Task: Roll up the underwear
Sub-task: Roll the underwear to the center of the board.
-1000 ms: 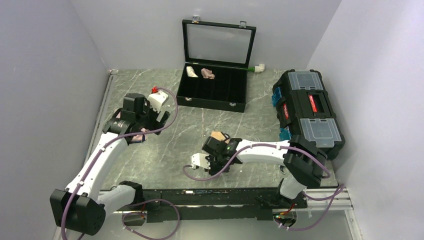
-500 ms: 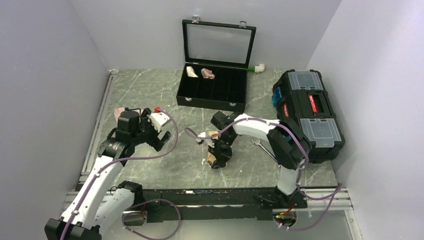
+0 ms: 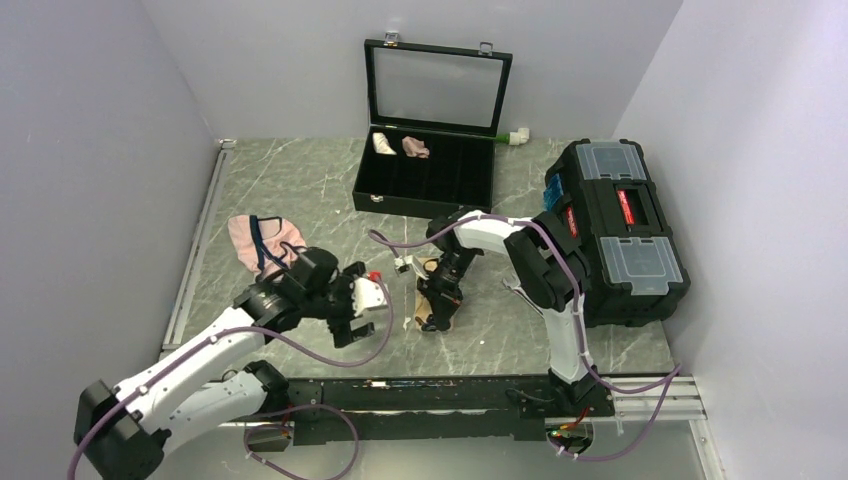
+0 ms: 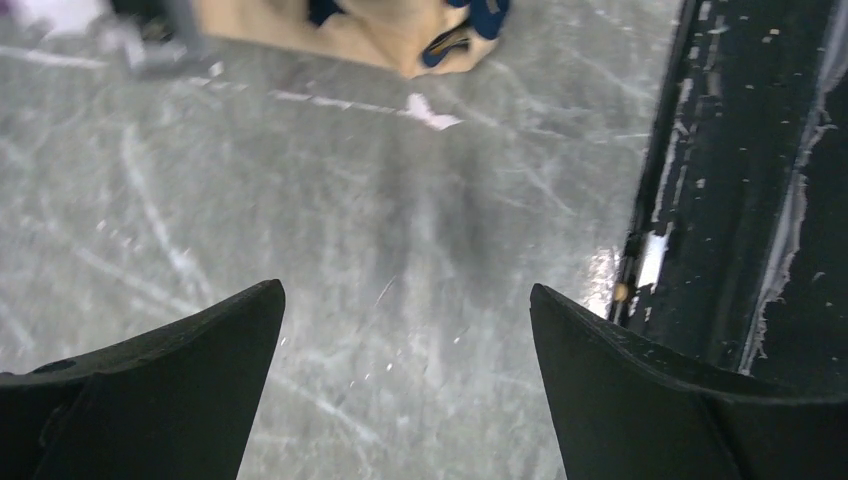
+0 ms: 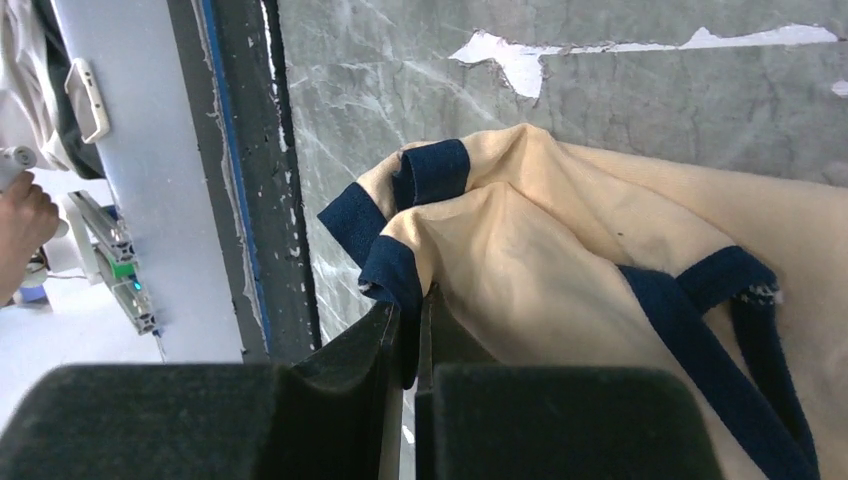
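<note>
The underwear [image 5: 560,260] is tan with navy edging and lies bunched on the marble table just right of centre [image 3: 428,292]. My right gripper [image 5: 412,325] is shut on a navy-edged fold at its corner, pointing at the table's front edge [image 3: 434,318]. My left gripper [image 4: 405,300] is open over bare marble, with nothing between its fingers. It sits a short way left of the underwear [image 3: 362,305]. The underwear's near end [image 4: 370,35] shows at the top of the left wrist view.
A pink underwear [image 3: 262,240] lies at the left. An open black compartment case [image 3: 420,207] at the back holds a cream roll [image 3: 382,143] and a pink roll [image 3: 415,147]. A black toolbox [image 3: 615,225] stands on the right. The black front rail [image 4: 740,200] runs by my left gripper.
My left arm swung from the back left to the front centre, uncovering the pink underwear. My right gripper turned nearly in place, staying shut on the tan underwear.
</note>
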Motion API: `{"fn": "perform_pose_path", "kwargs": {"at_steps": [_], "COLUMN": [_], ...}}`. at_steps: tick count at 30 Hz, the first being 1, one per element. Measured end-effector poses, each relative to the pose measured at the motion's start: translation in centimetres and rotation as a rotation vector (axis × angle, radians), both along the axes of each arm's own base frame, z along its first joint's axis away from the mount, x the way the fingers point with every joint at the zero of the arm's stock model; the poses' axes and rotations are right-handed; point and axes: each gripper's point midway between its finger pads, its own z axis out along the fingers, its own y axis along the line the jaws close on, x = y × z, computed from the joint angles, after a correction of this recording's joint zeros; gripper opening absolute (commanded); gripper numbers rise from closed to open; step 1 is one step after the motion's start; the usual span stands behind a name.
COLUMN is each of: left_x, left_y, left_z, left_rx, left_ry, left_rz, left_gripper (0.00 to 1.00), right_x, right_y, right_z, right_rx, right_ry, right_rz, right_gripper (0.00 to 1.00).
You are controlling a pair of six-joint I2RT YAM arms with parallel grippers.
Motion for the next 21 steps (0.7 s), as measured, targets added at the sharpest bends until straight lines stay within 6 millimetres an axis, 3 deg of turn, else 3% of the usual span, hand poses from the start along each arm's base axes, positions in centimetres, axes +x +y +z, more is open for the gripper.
{"fn": "perform_pose_path", "kwargs": {"at_steps": [7,14,21], "left_x": [-2.2,-1.9,-0.6], "left_y": [-4.4,-8.3,-11.2], "left_z": [-3.2,-6.4,-6.3], "left_rx": [0.061,0.091,0.034], "left_ry": [0.061,0.092,0.075], "left_rz": [-0.188,-0.268,-0.256], "left_gripper": [0.99,0.99,0.93], "right_x": [-0.2,-0.2,-0.1], "right_y": [0.0,0.0,-0.1], "right_z": [-0.1,-0.2,-0.3], "right_rx": [-0.010,-0.019,-0.022], "right_ry": [0.030,0.041,0.045], "right_rz": [0.002,0.002,-0.001], "right_gripper": [0.00,0.00,0.00]}}
